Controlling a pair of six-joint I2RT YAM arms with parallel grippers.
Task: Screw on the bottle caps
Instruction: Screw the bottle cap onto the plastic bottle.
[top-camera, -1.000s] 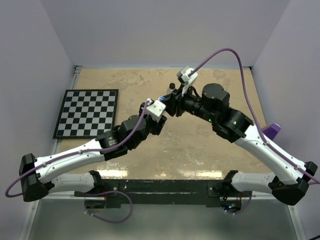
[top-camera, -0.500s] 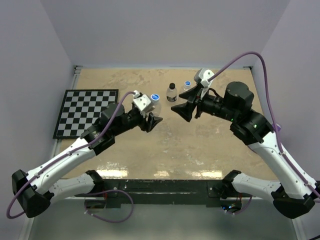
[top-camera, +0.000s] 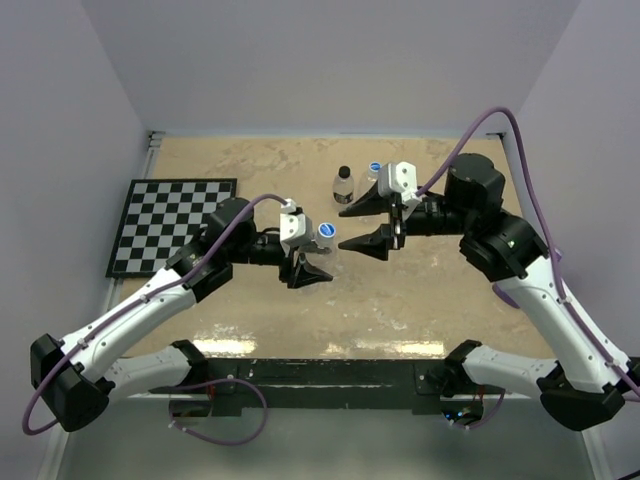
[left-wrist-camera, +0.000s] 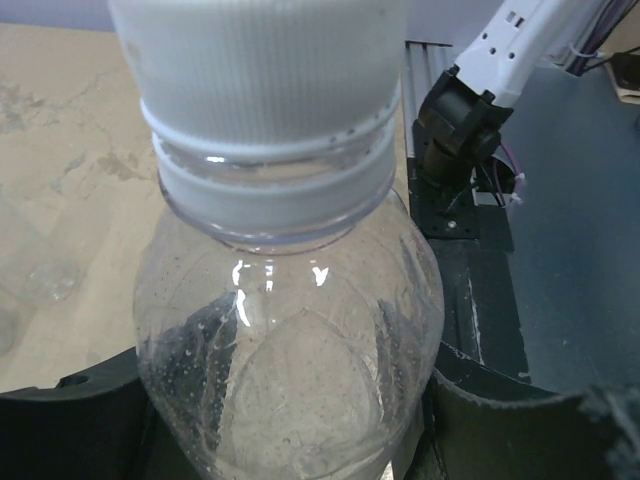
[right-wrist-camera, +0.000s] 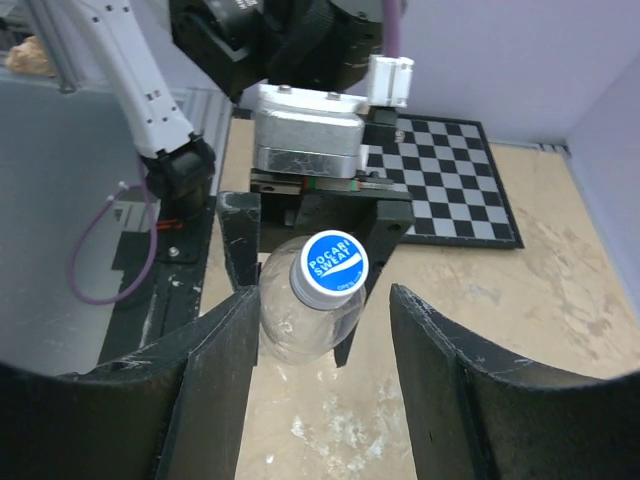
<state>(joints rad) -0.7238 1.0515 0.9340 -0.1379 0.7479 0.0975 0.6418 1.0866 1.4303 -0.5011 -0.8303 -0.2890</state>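
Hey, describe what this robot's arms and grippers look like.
The left arm and right arm have white links, black joints and a looping purple cable. The left gripper and right gripper each pair a white block with two black wedge-shaped fingers.

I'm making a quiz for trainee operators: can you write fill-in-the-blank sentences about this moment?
1. The left gripper is shut on a bottle whose cap is ____ on top.
2. The right gripper holds nothing; its jaws stand ____.
3. The board at the table's left has a ____ pattern.
4. The far bottle beside the blue-capped bottle has a ____ cap.

Missing words: blue; open; checkered; black.
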